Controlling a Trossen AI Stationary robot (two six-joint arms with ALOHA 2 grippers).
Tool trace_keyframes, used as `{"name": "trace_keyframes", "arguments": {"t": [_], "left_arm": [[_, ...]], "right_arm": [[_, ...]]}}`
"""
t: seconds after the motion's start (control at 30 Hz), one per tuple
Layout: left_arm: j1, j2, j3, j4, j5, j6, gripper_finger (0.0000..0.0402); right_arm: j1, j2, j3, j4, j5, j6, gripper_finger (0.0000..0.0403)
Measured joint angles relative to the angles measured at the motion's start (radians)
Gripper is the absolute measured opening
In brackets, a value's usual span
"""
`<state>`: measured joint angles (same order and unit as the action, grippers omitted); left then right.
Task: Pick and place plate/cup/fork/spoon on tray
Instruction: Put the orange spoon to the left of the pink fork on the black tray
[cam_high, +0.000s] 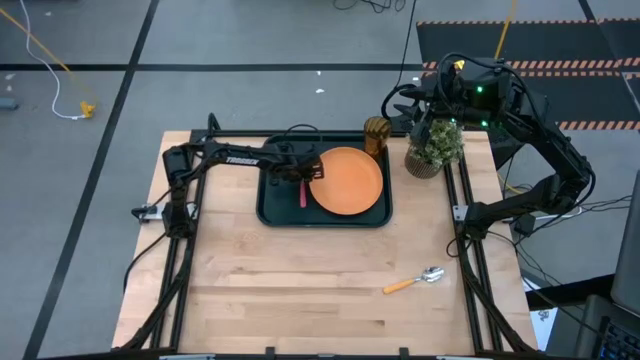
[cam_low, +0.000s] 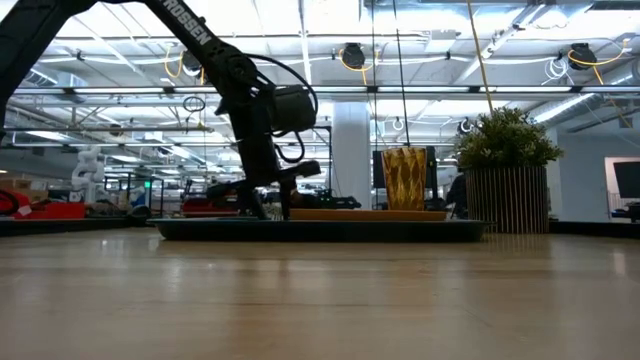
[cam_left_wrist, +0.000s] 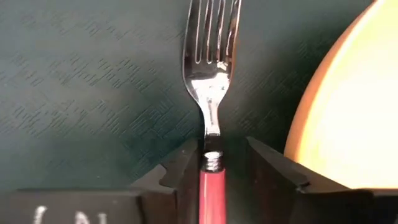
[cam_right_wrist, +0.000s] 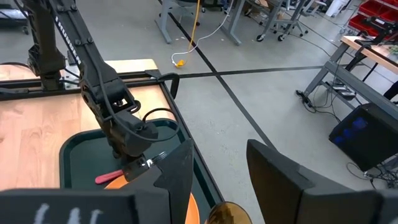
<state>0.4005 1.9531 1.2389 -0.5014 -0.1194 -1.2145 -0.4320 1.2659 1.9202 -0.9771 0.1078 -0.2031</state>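
The dark green tray (cam_high: 275, 210) lies at the table's far middle. The orange plate (cam_high: 347, 181) lies flat on its right half. The red-handled fork (cam_high: 303, 193) lies flat on the tray floor left of the plate, tines toward the far edge. My left gripper (cam_left_wrist: 222, 163) is low over the tray, open, with a finger on either side of the fork's handle (cam_left_wrist: 211, 186). The amber cup (cam_high: 376, 135) stands upright at the tray's far right corner. The spoon (cam_high: 415, 280) lies on the table at the near right. My right gripper (cam_right_wrist: 217, 168) is open and empty, high above the cup. My left gripper's fingers point down and straddle the fork's handle just behind its metal neck (cam_left_wrist: 212, 158). A clear gap shows between the handle and one finger (cam_left_wrist: 267, 171). The other finger (cam_left_wrist: 183, 171) stands right against the handle; I cannot tell whether it touches. The fork lies on the tray.
A potted green plant (cam_high: 435, 148) stands at the table's far right, beside the cup and under my right arm. Black frame rails run along the table's left and right edges. Bare wood lies between the tray and the near edge.
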Motion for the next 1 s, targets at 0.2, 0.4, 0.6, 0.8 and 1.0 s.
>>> {"name": "trace_keyframes", "arguments": {"t": [0.2,0.4,0.6,0.8,1.0], "left_arm": [[0.017,-0.043,-0.002,-0.033,-0.005,0.018,0.0162],[0.047,-0.14,-0.003,-0.064,-0.013,0.116,0.0163],[0.056,-0.288,-0.001,-0.089,-0.048,0.252,0.0163],[0.055,-0.422,-0.001,-0.109,-0.028,0.366,0.0163],[0.053,-0.512,-0.001,-0.127,-0.012,0.471,0.0163]], "right_arm": [[0.0,0.0,0.0,0.0,0.0,0.008,0.0144],[0.0,0.0,0.0,-0.002,-0.002,0.112,0.0144],[0.0,0.0,0.0,-0.085,0.027,0.46,0.0144],[0.022,0.0,0.0,-0.333,0.022,0.901,0.0144],[0.173,-0.005,-0.002,-0.597,0.021,1.318,0.0144]]}}
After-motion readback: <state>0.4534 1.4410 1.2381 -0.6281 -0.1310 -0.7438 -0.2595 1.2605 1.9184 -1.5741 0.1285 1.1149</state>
